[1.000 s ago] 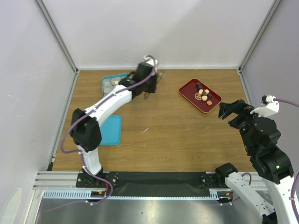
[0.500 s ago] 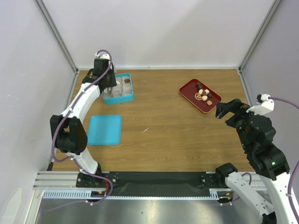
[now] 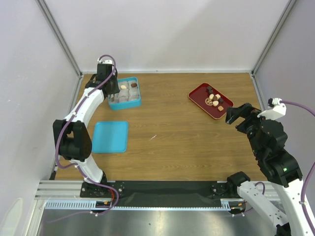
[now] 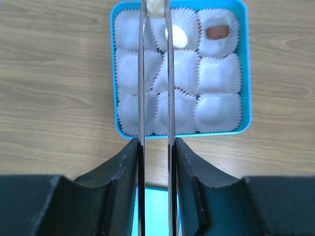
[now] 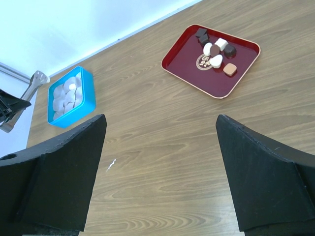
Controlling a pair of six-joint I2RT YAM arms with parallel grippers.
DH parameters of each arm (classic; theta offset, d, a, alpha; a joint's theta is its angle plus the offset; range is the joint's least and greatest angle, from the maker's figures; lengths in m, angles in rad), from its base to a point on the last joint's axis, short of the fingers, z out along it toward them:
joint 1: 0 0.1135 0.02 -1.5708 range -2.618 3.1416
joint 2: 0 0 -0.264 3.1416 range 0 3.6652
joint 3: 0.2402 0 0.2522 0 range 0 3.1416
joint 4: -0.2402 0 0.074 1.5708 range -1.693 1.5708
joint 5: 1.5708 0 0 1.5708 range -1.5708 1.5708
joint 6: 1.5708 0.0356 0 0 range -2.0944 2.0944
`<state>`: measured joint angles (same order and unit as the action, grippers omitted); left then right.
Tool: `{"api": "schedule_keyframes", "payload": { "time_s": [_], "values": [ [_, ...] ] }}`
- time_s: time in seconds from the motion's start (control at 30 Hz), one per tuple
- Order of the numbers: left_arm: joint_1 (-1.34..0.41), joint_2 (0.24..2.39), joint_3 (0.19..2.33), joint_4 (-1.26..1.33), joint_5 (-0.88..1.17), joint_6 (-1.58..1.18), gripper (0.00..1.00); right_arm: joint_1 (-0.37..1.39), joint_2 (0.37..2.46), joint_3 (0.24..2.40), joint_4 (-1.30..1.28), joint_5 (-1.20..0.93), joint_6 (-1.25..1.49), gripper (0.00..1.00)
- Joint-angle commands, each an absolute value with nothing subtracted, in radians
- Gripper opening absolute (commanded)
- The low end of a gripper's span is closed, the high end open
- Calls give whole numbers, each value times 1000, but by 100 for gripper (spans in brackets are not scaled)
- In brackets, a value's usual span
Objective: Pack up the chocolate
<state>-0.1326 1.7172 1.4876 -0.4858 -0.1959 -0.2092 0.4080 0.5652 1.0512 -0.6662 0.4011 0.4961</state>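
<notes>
So, the left end effector [image 4: 156, 147], clamped on the tongs [image 4: 141, 88], has been swung over to the blue box [image 4: 246, 73]; a cream chocolate [image 4: 155, 7] is pinched above it, ready for dropping. The right end effector [image 5: 160, 167] is held wide open.

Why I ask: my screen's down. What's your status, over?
Left end effector shut on tongs, tongs pinching a cream chocolate over the box. Right end effector open, short of the tray. Nothing in the way.

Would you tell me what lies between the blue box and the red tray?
Only bare tabletop separates the blue box and the red tray; the top external view shows it.
</notes>
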Motion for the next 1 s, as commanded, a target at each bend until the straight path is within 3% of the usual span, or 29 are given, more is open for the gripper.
{"api": "schedule_keyframes", "payload": {
  "time_s": [0.0,0.97],
  "values": [
    [-123,1720,1479,-480,-235,-199,37,408,569,1048,-626,403,488,100],
    [-94,1804,1523,-471,-236,-149,44,407,534,1083,-661,445,472,99]
  ]
}}
